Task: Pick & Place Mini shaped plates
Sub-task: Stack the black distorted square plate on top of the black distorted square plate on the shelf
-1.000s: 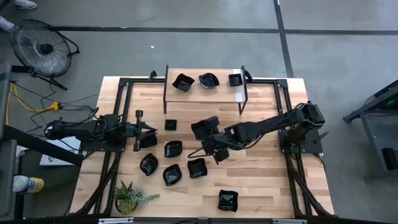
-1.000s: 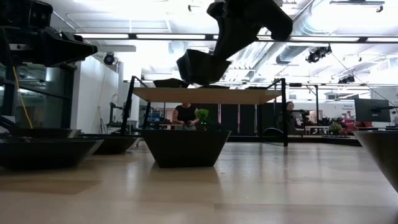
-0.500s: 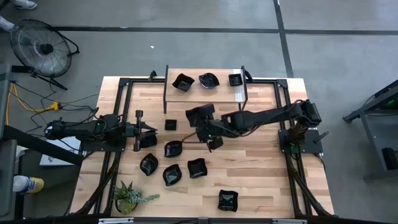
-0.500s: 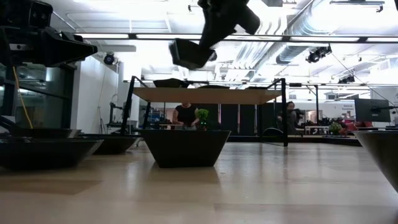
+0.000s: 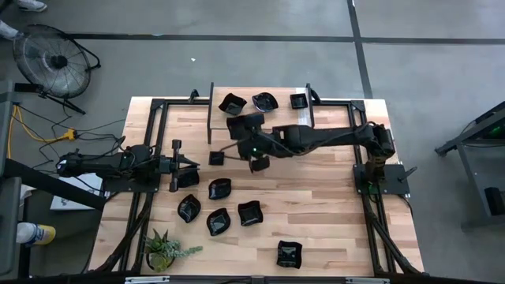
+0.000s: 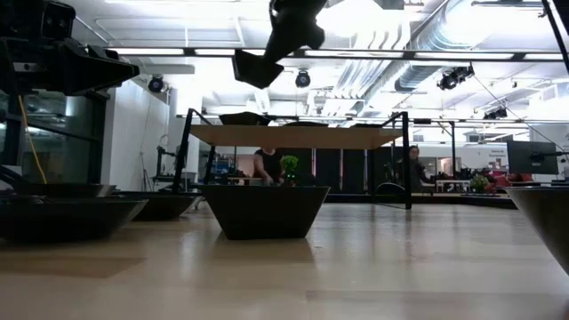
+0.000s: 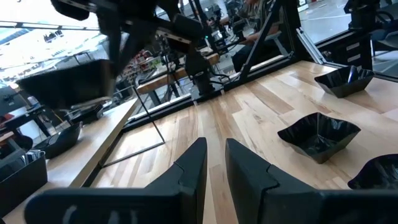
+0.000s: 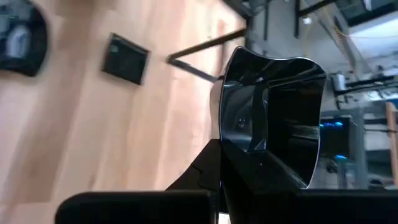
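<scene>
Holding one mini plate (image 8: 273, 118) clenched by its rim in my right claw (image 5: 251, 150), I hover beside the raised shelf (image 5: 259, 117), which carries three plates. My left claw (image 5: 188, 164) waits at the tabletop's left edge, empty, fingers slightly parted.

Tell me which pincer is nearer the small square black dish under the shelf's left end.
Left. Right pincer, gripping a glossy black plate, hovers beside the dish; left pincer sits slightly nearer.
</scene>
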You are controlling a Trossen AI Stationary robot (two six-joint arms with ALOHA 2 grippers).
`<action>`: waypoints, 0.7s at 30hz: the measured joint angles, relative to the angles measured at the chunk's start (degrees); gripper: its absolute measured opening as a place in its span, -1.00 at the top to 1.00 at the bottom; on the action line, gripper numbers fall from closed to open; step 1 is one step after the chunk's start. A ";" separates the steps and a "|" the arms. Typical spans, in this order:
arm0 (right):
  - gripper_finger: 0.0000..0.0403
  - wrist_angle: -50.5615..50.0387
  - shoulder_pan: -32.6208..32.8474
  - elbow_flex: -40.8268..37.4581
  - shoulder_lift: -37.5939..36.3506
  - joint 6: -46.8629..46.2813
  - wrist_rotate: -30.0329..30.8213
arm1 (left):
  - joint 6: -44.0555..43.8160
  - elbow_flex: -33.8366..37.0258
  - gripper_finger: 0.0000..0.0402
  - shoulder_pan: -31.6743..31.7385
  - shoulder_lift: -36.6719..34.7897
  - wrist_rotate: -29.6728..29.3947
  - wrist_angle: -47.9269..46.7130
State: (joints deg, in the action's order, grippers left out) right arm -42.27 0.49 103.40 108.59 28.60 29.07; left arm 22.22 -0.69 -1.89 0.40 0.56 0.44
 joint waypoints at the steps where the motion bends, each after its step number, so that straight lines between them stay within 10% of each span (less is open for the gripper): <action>1: 1.00 0.44 -0.43 0.48 0.26 0.00 0.05 | 0.01 0.00 0.72 -0.01 0.00 0.00 0.00; 21: 1.00 13.23 -9.73 1.18 3.27 -9.52 -2.46 | 0.01 0.00 0.72 -0.01 0.00 0.02 -0.01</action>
State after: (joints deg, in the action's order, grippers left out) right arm -29.04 -9.24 104.57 111.87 19.08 26.60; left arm 22.23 -0.69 -1.90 0.40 0.58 0.43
